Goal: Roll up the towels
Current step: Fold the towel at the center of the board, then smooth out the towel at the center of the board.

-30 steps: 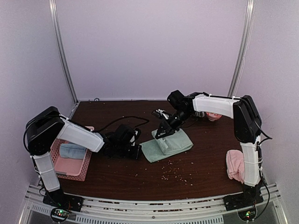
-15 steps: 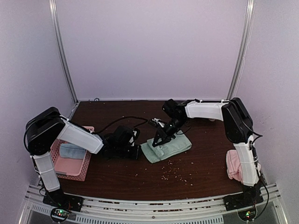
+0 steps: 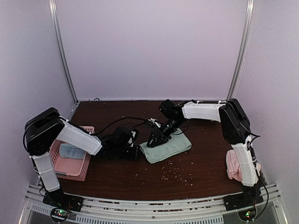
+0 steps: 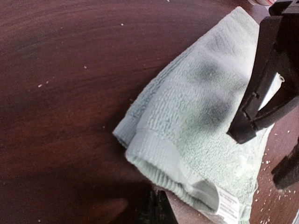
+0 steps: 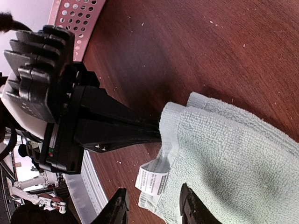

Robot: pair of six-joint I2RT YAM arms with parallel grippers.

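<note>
The mint green towel (image 3: 168, 146) lies folded flat mid-table. It shows in the left wrist view (image 4: 196, 112) and the right wrist view (image 5: 233, 158). My right gripper (image 3: 152, 140) hovers over its left end, open, with the labelled corner (image 5: 152, 179) between its own fingers (image 5: 154, 211). My left gripper (image 3: 138, 150) lies low on the table and is shut. Its tips (image 4: 158, 205) meet the towel's folded edge, as the right wrist view also shows (image 5: 117, 126). I cannot tell whether any cloth is pinched. The pink towel (image 3: 234, 164) lies bunched at the right edge, half behind the right arm.
A pink perforated basket (image 3: 83, 171) at the left holds a pale blue cloth (image 3: 72, 150). Crumbs (image 3: 174, 173) are scattered in front of the mint towel. A black cable (image 3: 124, 119) runs across the table behind the left gripper.
My right gripper has shifted a little and come lower over the mint towel's left end, and has opened part way. The left arm has stayed put.
</note>
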